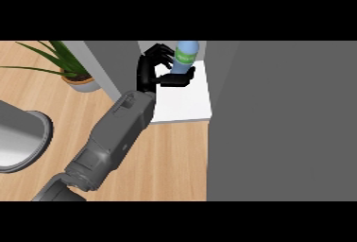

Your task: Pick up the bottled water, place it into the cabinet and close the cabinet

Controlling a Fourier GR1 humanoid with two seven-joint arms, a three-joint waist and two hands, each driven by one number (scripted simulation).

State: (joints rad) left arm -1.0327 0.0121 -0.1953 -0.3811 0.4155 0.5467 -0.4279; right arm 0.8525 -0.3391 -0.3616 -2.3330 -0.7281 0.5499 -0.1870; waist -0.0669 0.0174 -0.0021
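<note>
bottle (187, 56) upright at top centre, over far edge of white cabinet shelf (182, 101). left hand (155, 71) curled round it. likely risk: fingers snag on release, tipping bottle forward and out. closing not yet done.

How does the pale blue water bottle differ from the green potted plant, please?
The pale blue water bottle sits in the black left robot hand over the white cabinet shelf; the green potted plant stands untouched on the wooden floor. The bottle is a cylinder; the plant spreads pointed leaves.
</note>
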